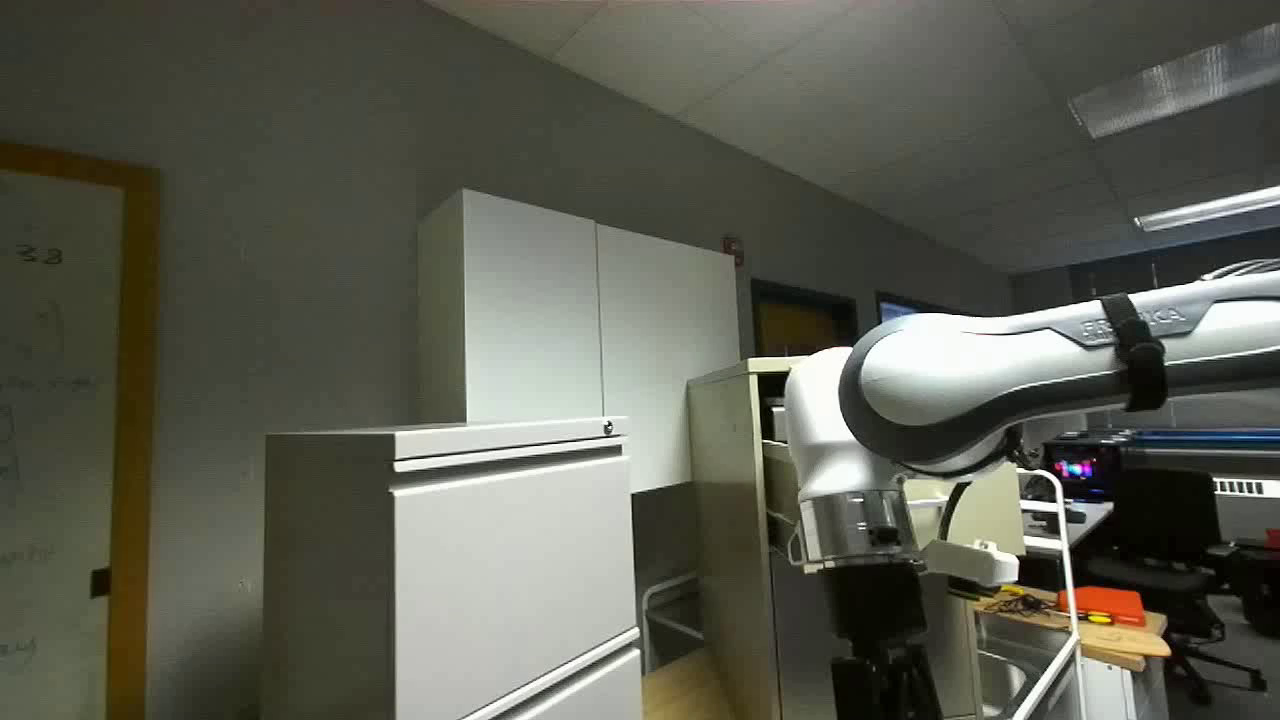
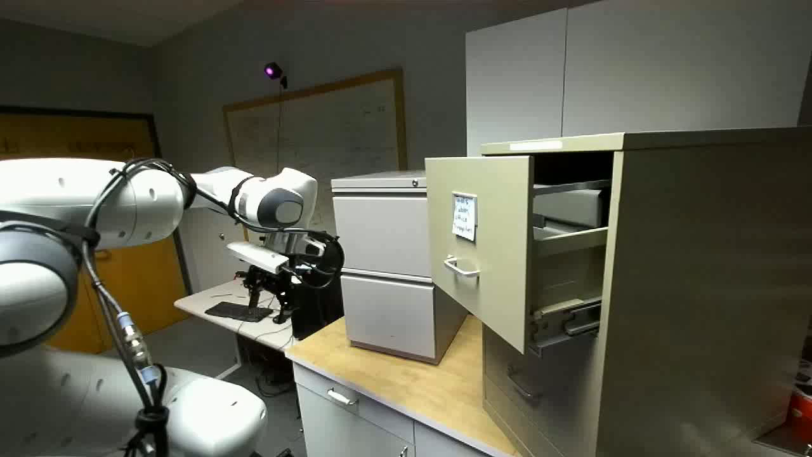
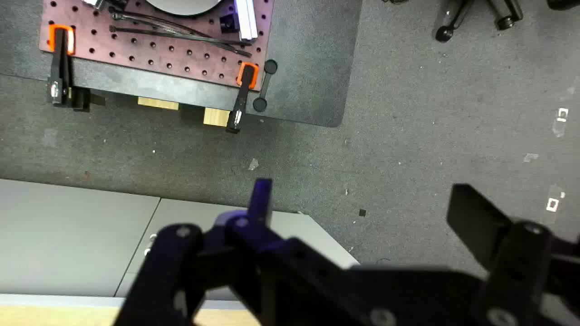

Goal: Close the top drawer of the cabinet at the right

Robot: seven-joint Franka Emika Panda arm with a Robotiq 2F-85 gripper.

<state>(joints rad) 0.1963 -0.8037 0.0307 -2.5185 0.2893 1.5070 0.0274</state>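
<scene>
The cabinet (image 2: 698, 273) is tall, narrow and beige, at the right in an exterior view; its side (image 1: 725, 490) also shows in an exterior view, partly behind my arm. Its top drawer (image 2: 501, 190) is pulled well out, with a label and a small metal handle (image 2: 461, 266) on its front. Inside it a grey item shows. The drawers below are shut. My gripper (image 2: 269, 301) points down, to the left of the drawer front and apart from it. In the wrist view the gripper (image 3: 362, 194) is open, with nothing between its fingers. The drawer is out of the wrist view.
A pale grey cabinet (image 2: 384, 235) stands on a wooden counter (image 2: 406, 365) beside the beige cabinet. A white two-door cupboard (image 1: 600, 320) hangs behind. A desk (image 2: 222, 311) with a keyboard is at the left. A pegboard with clamps (image 3: 158, 54) shows in the wrist view.
</scene>
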